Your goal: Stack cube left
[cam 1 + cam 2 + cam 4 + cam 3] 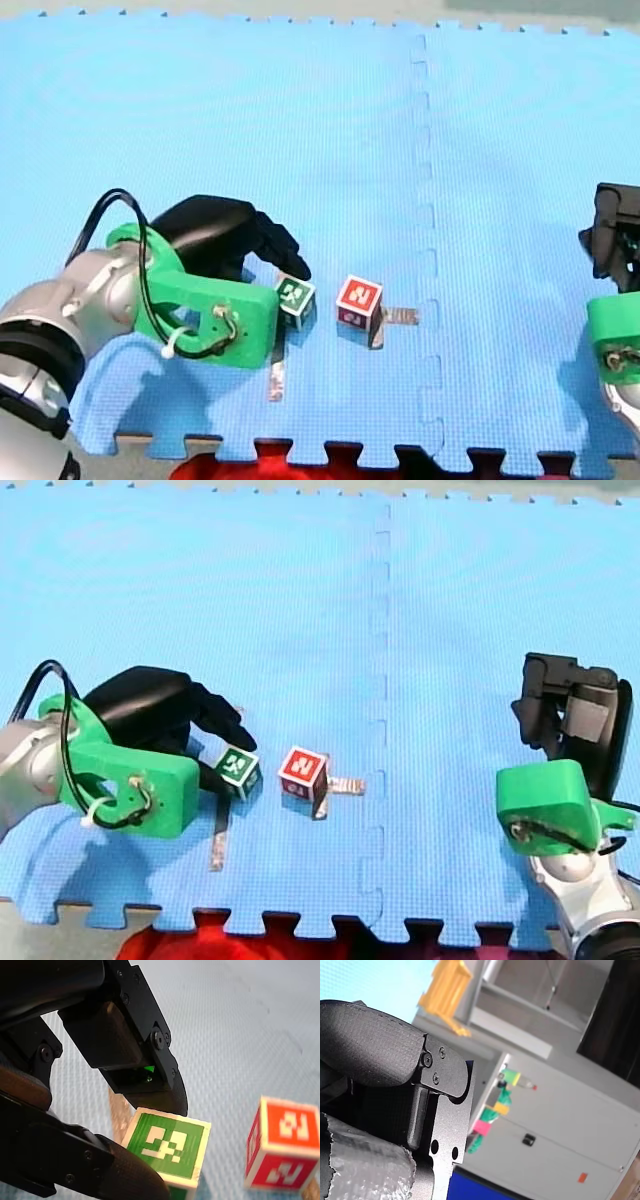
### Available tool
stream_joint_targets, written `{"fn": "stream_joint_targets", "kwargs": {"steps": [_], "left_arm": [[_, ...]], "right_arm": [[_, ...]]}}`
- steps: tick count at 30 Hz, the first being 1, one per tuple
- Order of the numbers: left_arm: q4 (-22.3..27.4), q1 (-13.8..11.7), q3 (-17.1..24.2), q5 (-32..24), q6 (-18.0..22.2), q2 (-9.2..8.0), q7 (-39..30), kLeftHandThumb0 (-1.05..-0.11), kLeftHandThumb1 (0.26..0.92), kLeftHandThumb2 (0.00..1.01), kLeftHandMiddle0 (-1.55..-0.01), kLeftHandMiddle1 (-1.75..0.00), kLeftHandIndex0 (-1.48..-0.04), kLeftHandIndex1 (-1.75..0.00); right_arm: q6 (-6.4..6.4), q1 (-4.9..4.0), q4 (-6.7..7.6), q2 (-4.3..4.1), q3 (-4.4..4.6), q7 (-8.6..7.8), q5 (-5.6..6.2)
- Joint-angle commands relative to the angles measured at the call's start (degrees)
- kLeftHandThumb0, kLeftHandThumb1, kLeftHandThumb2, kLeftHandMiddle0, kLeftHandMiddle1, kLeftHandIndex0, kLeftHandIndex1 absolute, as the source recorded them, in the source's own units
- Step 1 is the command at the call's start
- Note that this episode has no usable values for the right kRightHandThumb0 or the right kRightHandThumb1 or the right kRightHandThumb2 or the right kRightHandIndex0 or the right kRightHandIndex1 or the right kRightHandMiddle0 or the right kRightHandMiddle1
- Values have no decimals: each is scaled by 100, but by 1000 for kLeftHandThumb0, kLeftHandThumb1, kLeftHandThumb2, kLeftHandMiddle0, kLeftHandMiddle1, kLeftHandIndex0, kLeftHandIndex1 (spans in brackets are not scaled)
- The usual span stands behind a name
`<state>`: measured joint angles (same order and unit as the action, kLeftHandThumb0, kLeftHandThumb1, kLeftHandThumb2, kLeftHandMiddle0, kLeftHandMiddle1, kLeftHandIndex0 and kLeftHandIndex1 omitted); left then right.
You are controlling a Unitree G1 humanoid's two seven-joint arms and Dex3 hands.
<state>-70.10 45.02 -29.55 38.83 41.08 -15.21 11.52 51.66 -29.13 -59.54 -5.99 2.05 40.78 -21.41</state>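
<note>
A green cube (295, 297) with a white pattern sits on the blue foam mat (300, 130), left of centre near the front. My left hand (285, 255) comes in from the left and is shut on it. In the second wrist view one dark finger (165, 1095) presses the green cube's (167, 1142) far edge and another finger (125, 1170) lies against its near side. The red cube (358, 298) stands on the mat a short gap to the right, untouched. My right hand (560, 710) is at the mat's right edge and holds nothing.
Two silver tape strips lie on the mat, one (276, 375) in front of the green cube, one (402, 316) right of the red cube. A jigsaw seam (428, 200) runs front to back. Something red (260, 468) shows beyond the mat's front edge.
</note>
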Motion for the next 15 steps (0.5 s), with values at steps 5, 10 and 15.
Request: {"fn": "stream_joint_targets", "kwargs": {"steps": [5,10,15], "left_arm": [[41,41,-168,241,159,-114,501,-460,820,2,-946,-1746,-1299,-23],[34,75,-197,302,208,-104,801,-485,821,2,-937,-1746,-1294,-17],[27,110,-250,379,248,-123,972,-509,819,0,-932,-1746,-1294,-14]], "right_arm": [[55,-7,85,-45,-44,-35,60],[29,-8,153,-46,-63,-85,87],[-5,11,232,-40,-68,-133,102]]}}
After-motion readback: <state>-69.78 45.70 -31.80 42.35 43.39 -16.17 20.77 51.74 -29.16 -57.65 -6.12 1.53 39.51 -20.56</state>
